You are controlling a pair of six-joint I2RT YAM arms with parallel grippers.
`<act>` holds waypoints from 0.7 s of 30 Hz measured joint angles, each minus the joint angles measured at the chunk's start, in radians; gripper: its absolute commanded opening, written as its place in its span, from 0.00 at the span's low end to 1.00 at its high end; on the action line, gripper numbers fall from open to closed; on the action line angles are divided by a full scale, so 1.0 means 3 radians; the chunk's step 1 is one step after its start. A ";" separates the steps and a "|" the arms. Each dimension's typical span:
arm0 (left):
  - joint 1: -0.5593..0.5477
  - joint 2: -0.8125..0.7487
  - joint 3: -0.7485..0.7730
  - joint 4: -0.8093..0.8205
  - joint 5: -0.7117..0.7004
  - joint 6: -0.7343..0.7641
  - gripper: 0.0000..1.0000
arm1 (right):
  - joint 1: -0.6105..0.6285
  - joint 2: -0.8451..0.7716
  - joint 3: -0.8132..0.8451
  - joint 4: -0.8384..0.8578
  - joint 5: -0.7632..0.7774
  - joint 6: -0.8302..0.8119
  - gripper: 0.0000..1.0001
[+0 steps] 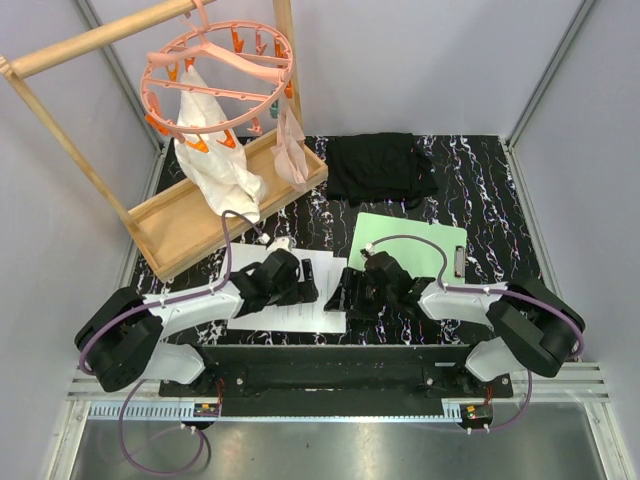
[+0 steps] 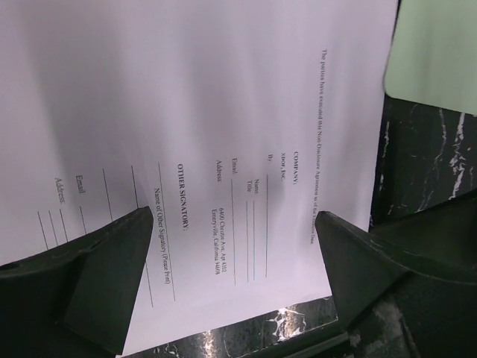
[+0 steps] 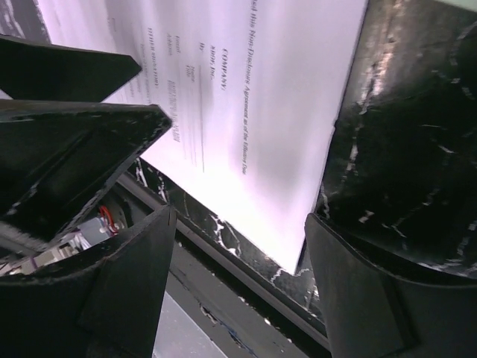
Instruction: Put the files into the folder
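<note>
**Status: files (image 1: 325, 298) on desk (image 1: 480, 200), outside folder (image 1: 420, 235)**

Black marbled desk. Mint-green folder flat, R of ctr. White printed files flat just L of folder. L fingers (image 2: 112, 283) spread wide over files, gripping nothing. R fingers (image 3: 127, 283) apart at files' corner, empty.

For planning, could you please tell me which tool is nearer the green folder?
Right. The right tool hovers beside the folder's near-left corner; the left tool is over the papers.

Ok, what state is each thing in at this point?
folder: lying flat, no paper on it.
files: lying flat, not in the folder.
left claw: open, above the files.
right claw: open, by the files' corner.
black cloth: folded.
</note>
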 measured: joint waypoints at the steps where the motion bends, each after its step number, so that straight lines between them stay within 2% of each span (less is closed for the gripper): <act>1: 0.0000 -0.0006 -0.0032 -0.0001 -0.0005 -0.0017 0.95 | 0.0023 0.0014 -0.0017 0.0061 -0.0006 0.0041 0.80; 10: 0.0000 -0.0125 -0.0159 0.0022 -0.0071 -0.0099 0.95 | 0.0069 0.0158 -0.0048 0.0422 -0.0084 0.0219 0.84; 21: 0.0000 -0.0217 -0.0261 0.0090 -0.0094 -0.0163 0.95 | 0.0090 0.0107 0.0139 0.0075 0.0280 0.0043 0.94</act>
